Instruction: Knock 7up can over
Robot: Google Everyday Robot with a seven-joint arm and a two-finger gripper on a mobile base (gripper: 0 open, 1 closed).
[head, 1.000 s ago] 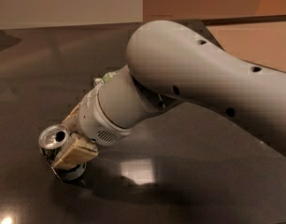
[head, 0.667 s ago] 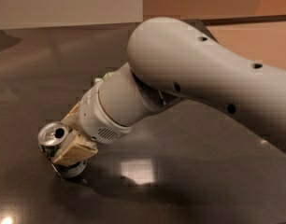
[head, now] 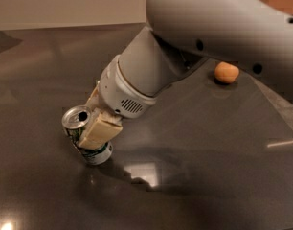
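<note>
The 7up can (head: 87,143) is a small silver can with green print and a shiny pull-tab top. It is held tilted above the dark table (head: 194,143) at the left, top leaning to the upper left, base off the surface. My gripper (head: 93,122) reaches down from the big grey arm (head: 218,28). One tan finger (head: 100,130) lies across the can's front, the other (head: 93,98) is behind it. The fingers are closed on the can's body.
A small orange ball (head: 226,73) lies on the table at the back right, partly behind the arm. The table's right edge (head: 280,107) runs diagonally at the right. A pale wall (head: 65,4) lies behind the table.
The arm and gripper have shifted up and to the right in view, with the can between the fingers. The can now leans more. The orange ball has come into view.
</note>
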